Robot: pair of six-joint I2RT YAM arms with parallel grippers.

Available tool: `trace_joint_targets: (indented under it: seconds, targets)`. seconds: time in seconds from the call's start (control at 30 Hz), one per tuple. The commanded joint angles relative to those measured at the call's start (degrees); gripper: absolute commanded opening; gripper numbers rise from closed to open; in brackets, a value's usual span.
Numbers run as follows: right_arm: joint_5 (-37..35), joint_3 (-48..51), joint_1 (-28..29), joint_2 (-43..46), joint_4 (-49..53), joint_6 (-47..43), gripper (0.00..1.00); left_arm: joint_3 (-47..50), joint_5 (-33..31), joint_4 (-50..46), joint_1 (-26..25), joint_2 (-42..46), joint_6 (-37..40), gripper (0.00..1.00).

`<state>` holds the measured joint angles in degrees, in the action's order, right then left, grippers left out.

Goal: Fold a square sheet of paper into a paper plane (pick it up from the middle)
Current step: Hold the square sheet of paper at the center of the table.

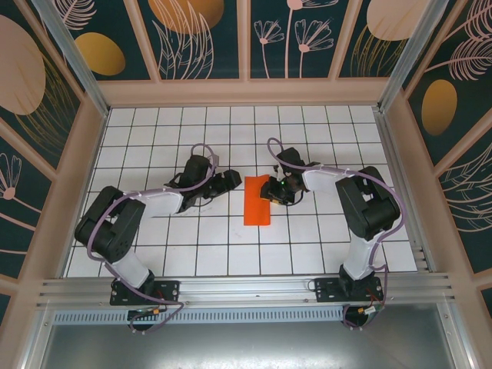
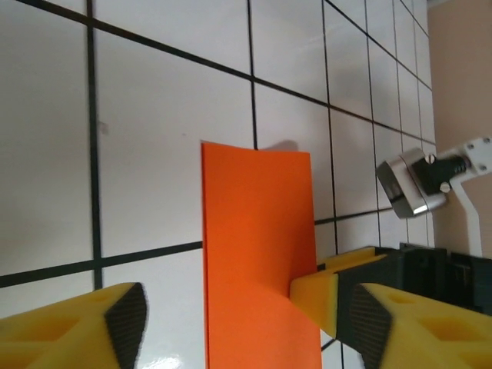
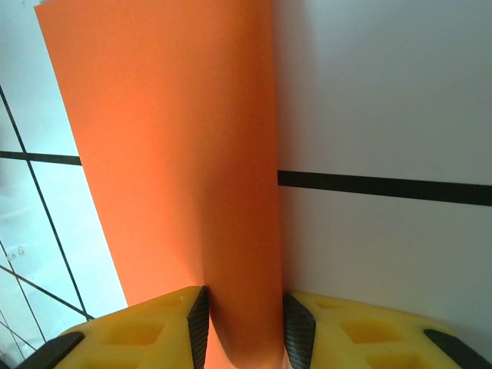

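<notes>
Right gripper (image 3: 242, 334) straddles the right edge of the orange sheet of paper (image 1: 258, 201), a narrow rectangle lying mid-table. Left gripper (image 1: 233, 182) sits just left of it, its 2 fingers (image 2: 69, 330) spread wide, holding nothing.

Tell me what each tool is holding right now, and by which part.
The right tool grips nothing yet, its part-open fingers astride the orange paper at its long edge nearest the right arm. The left tool is open, short of the paper, holding nothing.
</notes>
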<state>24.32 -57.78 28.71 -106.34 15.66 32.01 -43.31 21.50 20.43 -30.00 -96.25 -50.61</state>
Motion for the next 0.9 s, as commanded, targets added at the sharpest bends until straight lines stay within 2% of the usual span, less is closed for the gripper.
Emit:
trace_joint_targets:
  seconds: [0.0,0.23,0.5,0.87]
  targets:
    - [-9.79,4.12,1.00,-11.08,-0.15,-1.25,0.38,-1.63,4.61,3.41,-1.33,-1.62,-1.56,0.64]
    - [-9.86,3.92,1.17,-12.03,0.25,-0.54,0.39,-3.05,6.96,4.20,-2.95,-6.54,-2.79,0.42]
    - [-10.21,3.93,1.35,-12.71,0.73,-0.46,0.39,-5.26,9.14,4.32,-4.12,-10.23,-3.36,0.28]
    - [-10.34,3.92,1.69,-12.93,0.82,0.07,0.40,-8.11,8.94,-1.03,-5.03,-14.42,-3.05,0.09]
